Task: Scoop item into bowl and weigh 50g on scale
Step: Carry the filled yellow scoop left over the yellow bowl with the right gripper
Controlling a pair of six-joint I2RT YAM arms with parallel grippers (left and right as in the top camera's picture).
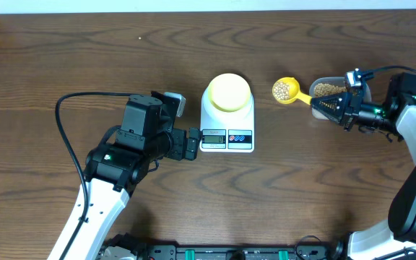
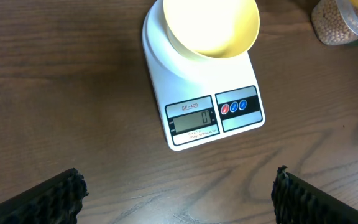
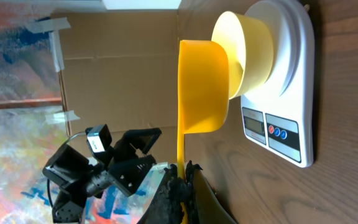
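Observation:
The white scale (image 1: 226,130) stands mid-table with the pale yellow bowl (image 1: 227,92) on it. Its display reads 0 in the left wrist view, where the scale (image 2: 191,81) and bowl (image 2: 211,25) look empty of beans. My right gripper (image 1: 322,106) is shut on the handle of a bright yellow scoop (image 1: 286,90) holding tan beans, raised just right of the bowl. The right wrist view shows the scoop (image 3: 202,87) beside the bowl (image 3: 248,50) and my right gripper (image 3: 184,182) pinching the handle. My left gripper (image 1: 192,144) stands open, left of the scale's front.
A clear tub of beans (image 1: 331,89) stands behind the right gripper, also seen as the tub (image 2: 337,25) at the top right of the left wrist view. The left gripper (image 2: 179,199) has only bare wood table (image 2: 73,93) between its fingers.

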